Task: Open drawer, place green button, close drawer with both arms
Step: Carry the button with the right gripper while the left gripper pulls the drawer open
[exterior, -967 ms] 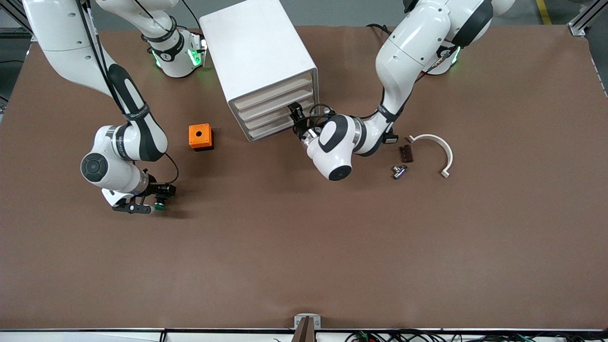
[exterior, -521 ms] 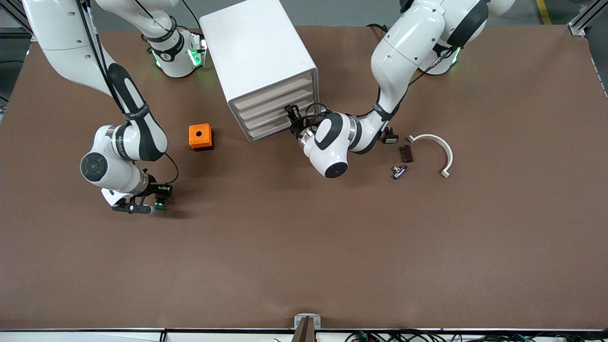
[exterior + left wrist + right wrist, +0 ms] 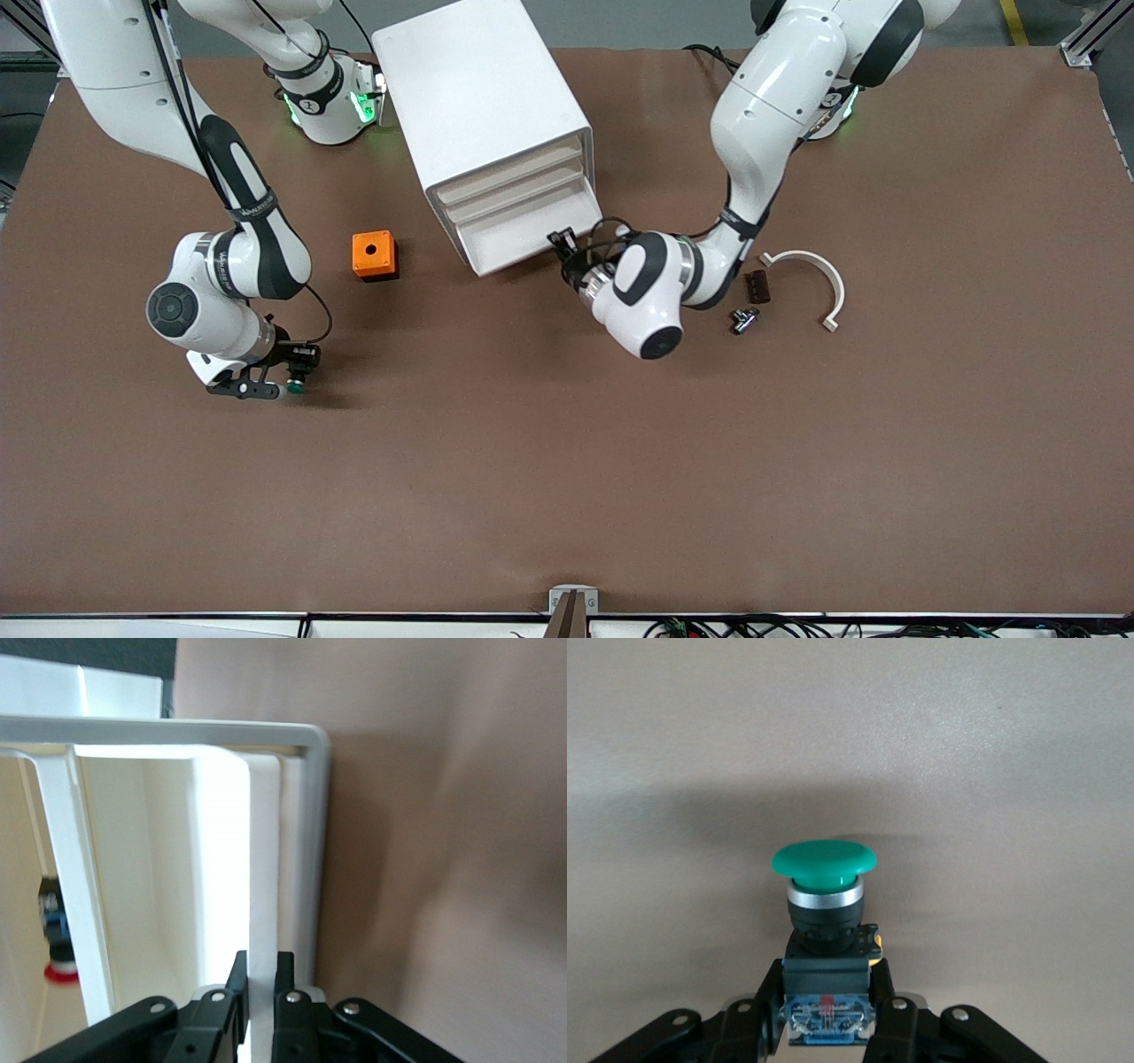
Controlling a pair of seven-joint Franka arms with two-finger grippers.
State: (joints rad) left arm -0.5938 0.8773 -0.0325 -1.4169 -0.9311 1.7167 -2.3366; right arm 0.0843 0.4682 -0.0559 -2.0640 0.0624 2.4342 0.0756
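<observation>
You see no legible writing. Left gripper (image 3: 562, 241) clamped on drawer (image 3: 523, 232) front lip; drawer partly out of cabinet (image 3: 478, 97). Left wrist view alone shows small red-capped part (image 3: 58, 948) inside. Right gripper (image 3: 292, 372) pinches button (image 3: 824, 899), toward right arm's end, nearer camera than orange cube (image 3: 373, 254). White curved bracket (image 3: 811, 279) near left arm.

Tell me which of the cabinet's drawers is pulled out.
The lowest drawer: it juts from the cabinet with the left end effector shut on its front edge; those above sit flush.
</observation>
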